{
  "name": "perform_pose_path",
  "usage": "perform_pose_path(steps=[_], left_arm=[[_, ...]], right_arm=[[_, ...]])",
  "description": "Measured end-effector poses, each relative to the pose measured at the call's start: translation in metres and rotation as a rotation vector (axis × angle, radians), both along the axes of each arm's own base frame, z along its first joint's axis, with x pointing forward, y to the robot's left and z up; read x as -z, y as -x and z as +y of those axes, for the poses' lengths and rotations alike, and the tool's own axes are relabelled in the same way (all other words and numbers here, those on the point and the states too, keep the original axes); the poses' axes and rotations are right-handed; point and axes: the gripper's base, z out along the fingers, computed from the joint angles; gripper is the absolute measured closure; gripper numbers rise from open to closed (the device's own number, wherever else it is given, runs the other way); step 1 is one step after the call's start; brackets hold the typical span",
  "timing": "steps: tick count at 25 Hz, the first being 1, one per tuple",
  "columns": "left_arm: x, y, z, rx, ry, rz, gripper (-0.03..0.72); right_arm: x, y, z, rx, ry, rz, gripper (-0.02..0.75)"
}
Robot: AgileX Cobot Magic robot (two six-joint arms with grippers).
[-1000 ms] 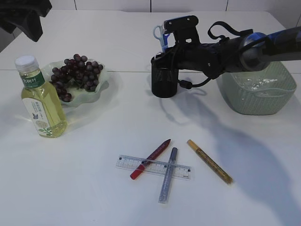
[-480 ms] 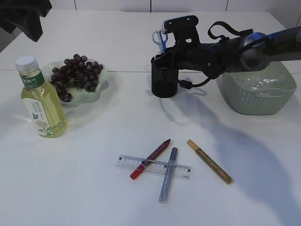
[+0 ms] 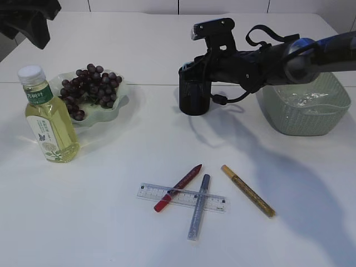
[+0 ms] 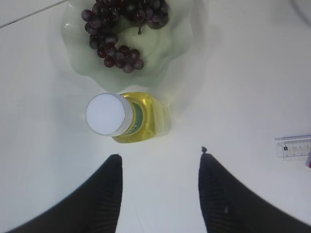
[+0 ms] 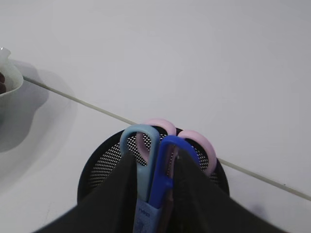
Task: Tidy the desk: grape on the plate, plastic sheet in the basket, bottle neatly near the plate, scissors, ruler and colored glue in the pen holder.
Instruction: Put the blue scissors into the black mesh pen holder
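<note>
My right gripper (image 5: 156,164) reaches into the black mesh pen holder (image 5: 104,162), part open at blue-handled scissors (image 5: 148,160); a pink-handled pair (image 5: 197,143) stands behind them. From outside, that gripper (image 3: 198,62) sits just over the pen holder (image 3: 194,99) and hides the scissors. Grapes (image 3: 89,89) lie on the green plate (image 3: 120,93), with the yellow bottle (image 3: 47,119) upright beside it. The clear ruler (image 3: 182,197) lies over the red (image 3: 178,179) and silver (image 3: 198,207) glue pens; a gold one (image 3: 247,190) lies to the right. My left gripper (image 4: 160,158) hangs open over the table near the bottle (image 4: 108,114).
The green basket (image 3: 328,119) stands at the right with the plastic sheet (image 3: 303,100) inside, under my right arm. In the left wrist view the plate (image 4: 170,53) with grapes (image 4: 116,48) is beyond the bottle, and the ruler's end (image 4: 294,148) shows at the right edge.
My right gripper has let the scissors slide into the pen holder; their handles, visible above the rim earlier, are now out of sight in the exterior view. The left arm has not moved.
</note>
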Motion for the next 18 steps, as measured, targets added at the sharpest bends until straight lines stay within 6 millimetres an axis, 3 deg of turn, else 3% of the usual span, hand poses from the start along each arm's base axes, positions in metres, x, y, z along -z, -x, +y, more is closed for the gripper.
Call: perform_pose_path(steps=[5, 18], left_arm=[[0.0, 0.0, 0.0, 0.0, 0.0, 0.0, 0.317], [0.0, 0.001, -0.002, 0.003, 0.018, 0.009, 0.317]], right_arm=[[-0.011, 0.003, -0.002, 0.008, 0.012, 0.021, 0.531], [-0.076, 0.036, -0.013, 0.075, 0.063, 0.235, 0.53]])
